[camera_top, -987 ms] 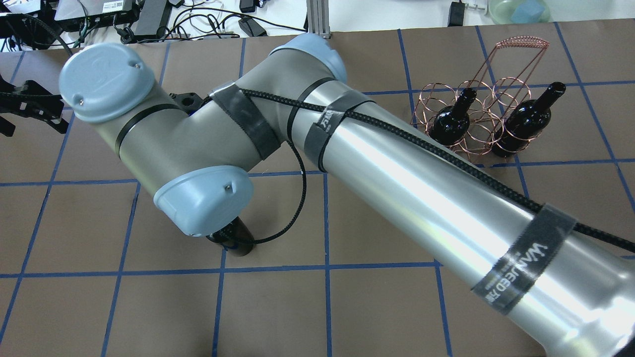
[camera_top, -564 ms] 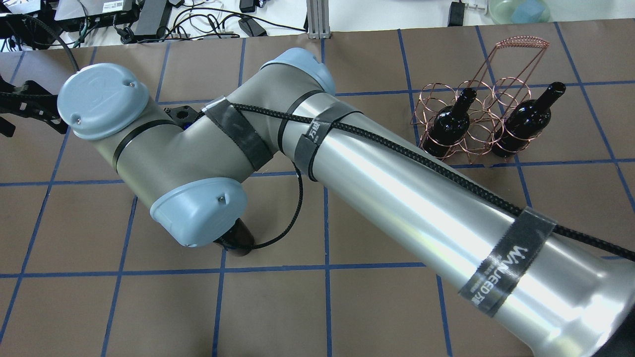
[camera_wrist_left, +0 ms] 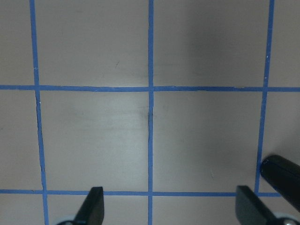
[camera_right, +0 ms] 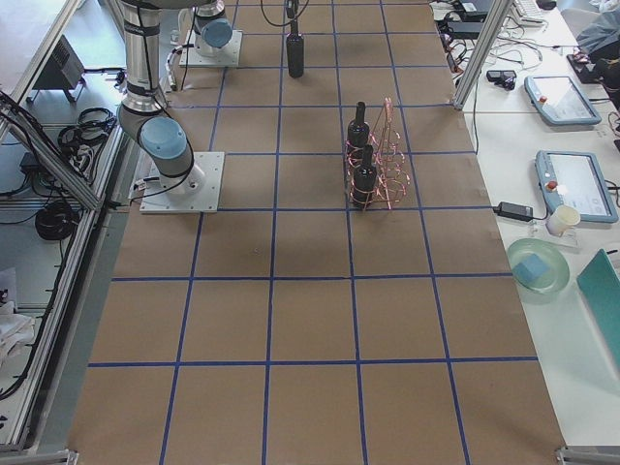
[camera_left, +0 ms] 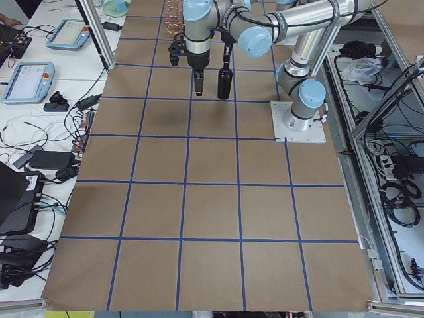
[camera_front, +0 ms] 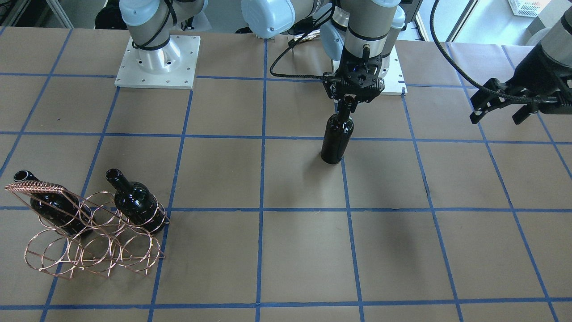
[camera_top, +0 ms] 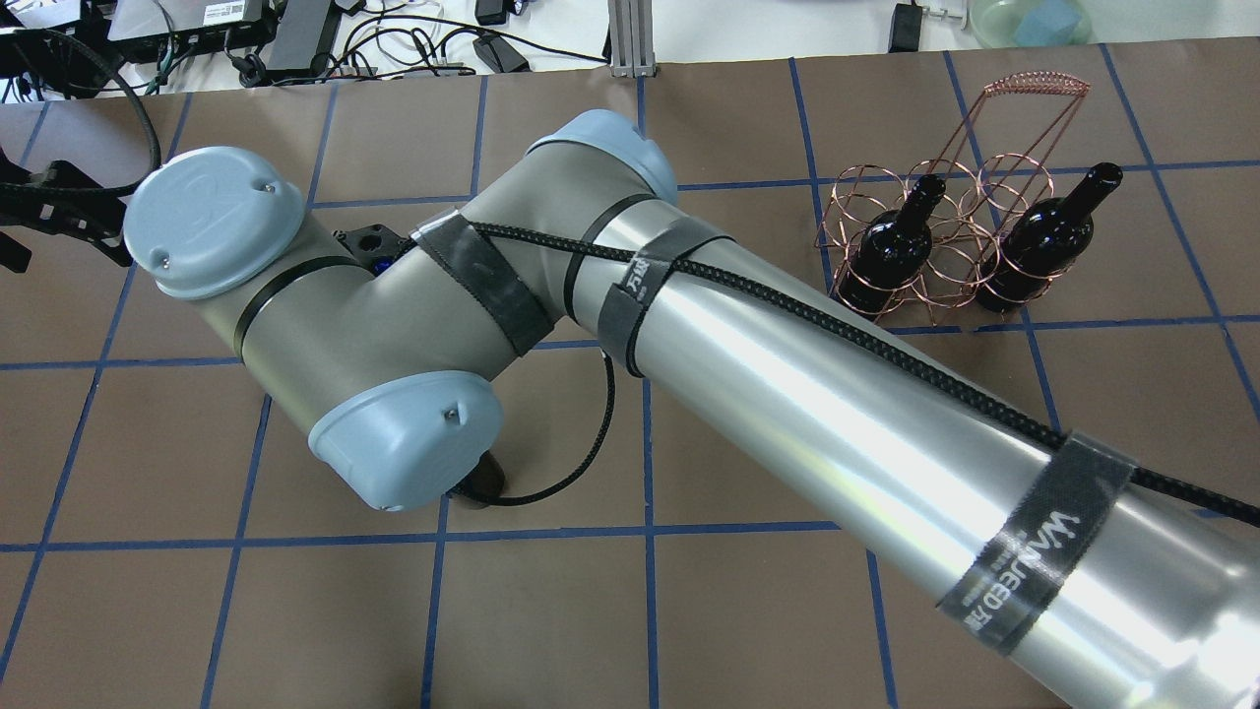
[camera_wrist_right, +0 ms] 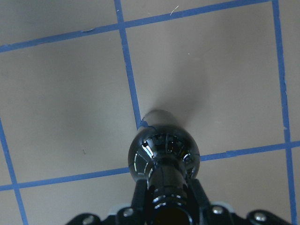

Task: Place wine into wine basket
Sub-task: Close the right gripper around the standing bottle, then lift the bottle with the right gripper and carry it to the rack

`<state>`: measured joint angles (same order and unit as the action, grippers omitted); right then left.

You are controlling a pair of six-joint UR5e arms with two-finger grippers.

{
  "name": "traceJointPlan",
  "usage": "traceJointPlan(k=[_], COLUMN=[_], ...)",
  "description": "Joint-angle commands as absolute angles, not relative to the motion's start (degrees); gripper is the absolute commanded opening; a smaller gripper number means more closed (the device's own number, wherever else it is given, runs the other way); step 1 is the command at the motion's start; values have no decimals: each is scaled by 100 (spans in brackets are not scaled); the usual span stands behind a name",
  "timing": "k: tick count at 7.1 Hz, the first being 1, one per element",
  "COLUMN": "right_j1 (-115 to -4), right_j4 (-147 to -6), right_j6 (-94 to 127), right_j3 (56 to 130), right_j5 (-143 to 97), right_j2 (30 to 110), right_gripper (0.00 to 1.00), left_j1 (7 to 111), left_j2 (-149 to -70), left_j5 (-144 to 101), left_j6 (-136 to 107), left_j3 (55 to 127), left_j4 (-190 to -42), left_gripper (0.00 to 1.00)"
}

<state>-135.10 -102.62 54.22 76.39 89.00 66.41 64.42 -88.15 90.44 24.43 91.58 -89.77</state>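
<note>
A near-black wine bottle (camera_front: 336, 141) stands upright at mid table, mostly hidden under the arm in the overhead view (camera_top: 482, 483). My right gripper (camera_front: 347, 103) is shut on the top of its neck; the right wrist view shows a finger on each side of the neck above the bottle's shoulder (camera_wrist_right: 164, 154). My left gripper (camera_front: 498, 109) is open and empty, hovering off to the side; in its wrist view the bottle (camera_wrist_left: 283, 176) shows at the right edge. The copper wire wine basket (camera_front: 38, 187) stands far from both grippers.
Two more dark bottles (camera_front: 134, 203) (camera_front: 49, 205) stand in the basket's back row of rings; its front rings hold nothing. My right arm (camera_top: 787, 394) stretches across the table. Cables and devices lie beyond the far table edge (camera_top: 394, 39).
My right arm's wrist drifted a little left, then back right. The bottle stays under it at about the same spot. The left gripper and the basket have not moved.
</note>
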Motion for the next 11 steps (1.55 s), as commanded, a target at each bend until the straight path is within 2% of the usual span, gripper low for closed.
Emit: traceJointPlan(k=[1,3,6,11], right_j1=[-13509,-13177,-11852,-9893], right_j4=[-10257,-9777,-8345,-7428], right_j6=[5292,4775,3134,60], right_j3=[7646,7646,7673,7734], right_j5=[8930,8956,8947,9491], right_j2=[6662,7046,8206,9122], right_gripper=[0,0,0,0], left_j1=[6442,6442,6442,6670], left_j2=[-8824,-8824,-8833,-8807], left_j5=[9044,9044,9044,8817], left_j6=[2443,2443,2443,1990], left_j3=[9158,9158,9158,9158], left_j4=[-8974,-8974,-8974,-8991], left_gripper=[100,100,100,100])
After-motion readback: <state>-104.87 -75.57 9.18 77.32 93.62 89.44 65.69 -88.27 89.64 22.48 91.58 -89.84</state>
